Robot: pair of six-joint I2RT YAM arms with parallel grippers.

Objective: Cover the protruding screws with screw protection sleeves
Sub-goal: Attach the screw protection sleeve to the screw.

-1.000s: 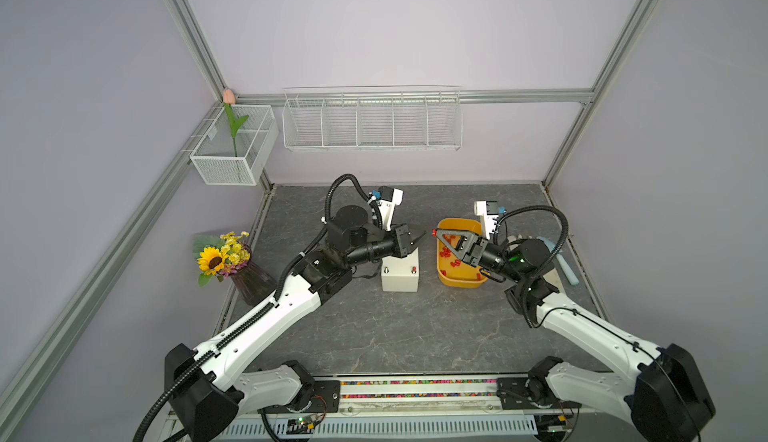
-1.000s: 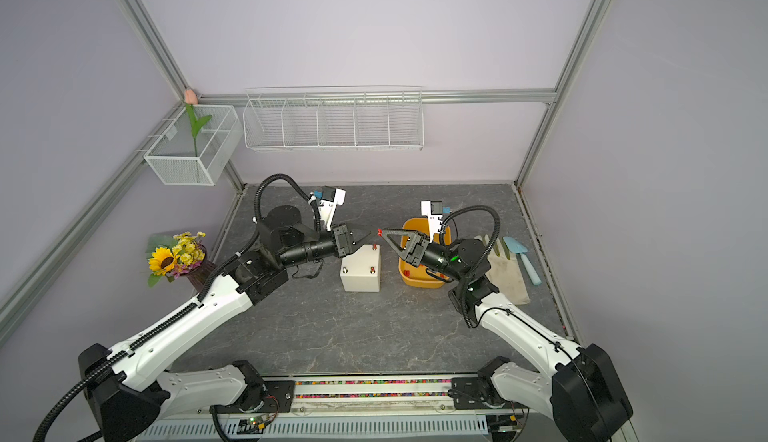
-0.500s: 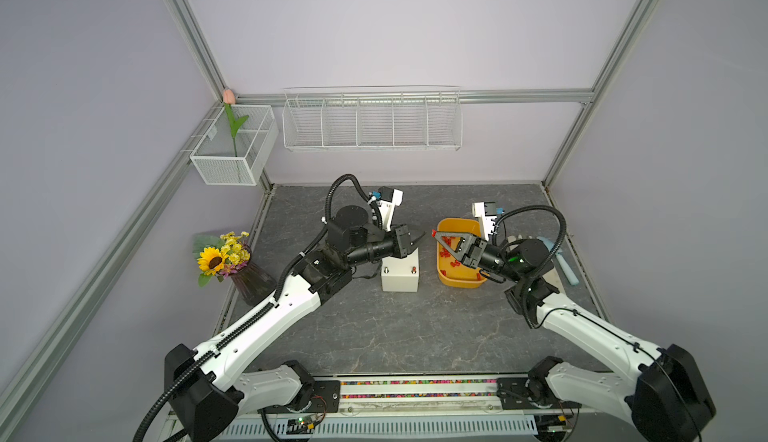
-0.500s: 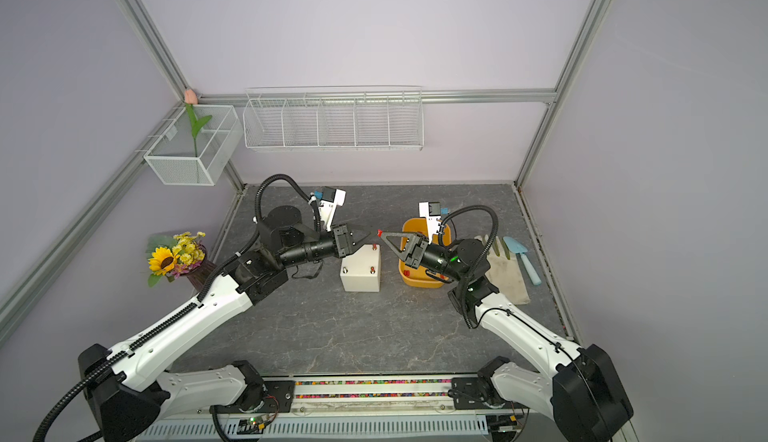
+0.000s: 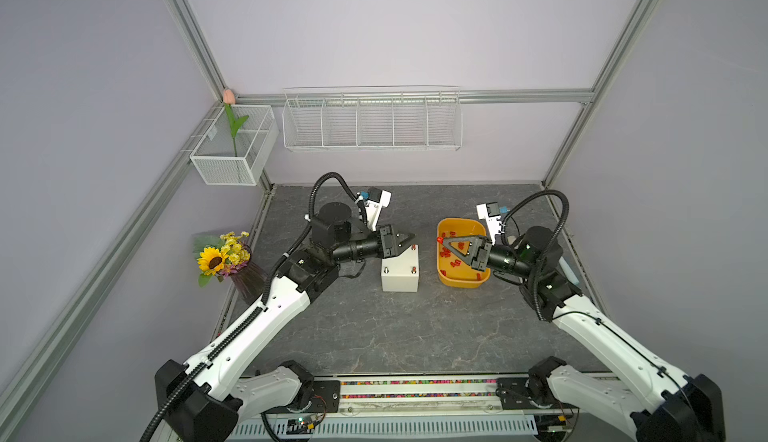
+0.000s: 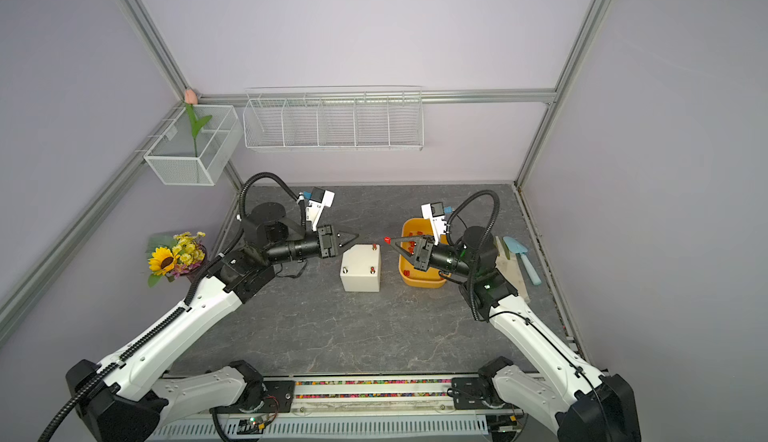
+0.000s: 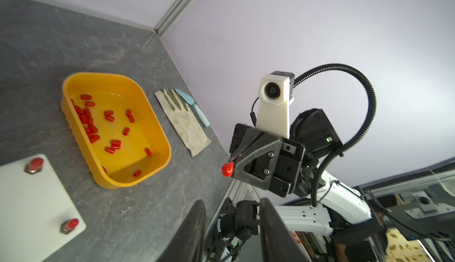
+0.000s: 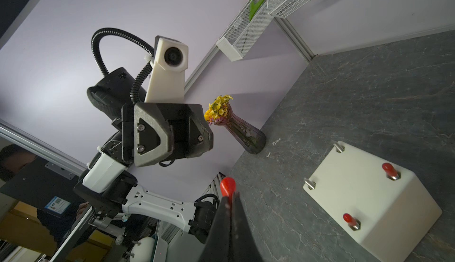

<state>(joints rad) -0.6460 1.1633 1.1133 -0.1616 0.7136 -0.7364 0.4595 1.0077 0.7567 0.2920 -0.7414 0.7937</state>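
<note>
Change on the left first: my left fingers (image 6: 351,240), pressed together a second ago, now stand apart and empty, left of centre by the white box (image 6: 360,271). The right wrist view shows two protruding screws (image 8: 309,183) bare on that box, while the other two wear red caps (image 8: 391,171). Right of centre, my right fingers (image 5: 446,241), looser a moment back, are clamped hard on one screw protection sleeve (image 5: 439,238), lifted clear of the yellow tray (image 5: 461,284) where the spare sleeves (image 7: 93,127) lie. I read this as a handover being readied. No brand shows, and a blue card (image 8: 56,205) is too blurred to read.
</note>
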